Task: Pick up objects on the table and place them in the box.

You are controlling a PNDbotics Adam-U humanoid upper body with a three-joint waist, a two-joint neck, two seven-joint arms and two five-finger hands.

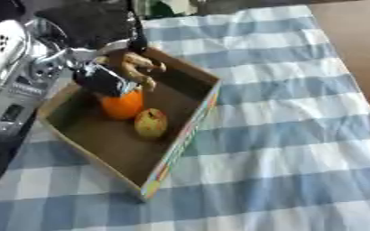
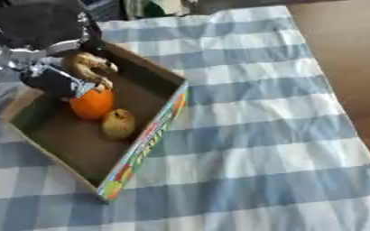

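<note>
An orange (image 1: pixel 122 104) lies inside the cardboard box (image 1: pixel 190 131) below the left hand (image 1: pixel 109 80), whose fingers (image 1: pixel 139 67) hover over its top — the fruit sits low near the box's middle, seemingly on the floor. Beside it, touching or nearly so, a yellowish apple (image 1: pixel 151 122) lies on the box floor. The orange is judged firm, fairly light and smooth enough to roll; being round, it has no long axis, and a hold across its widest part from above suits it. The apple seems tilted, its stem end pointing up and slightly away. The box's long axis runs diagonally across the checked tabletop (image 1: pixel 283 135). The right hand is not seen.
</note>
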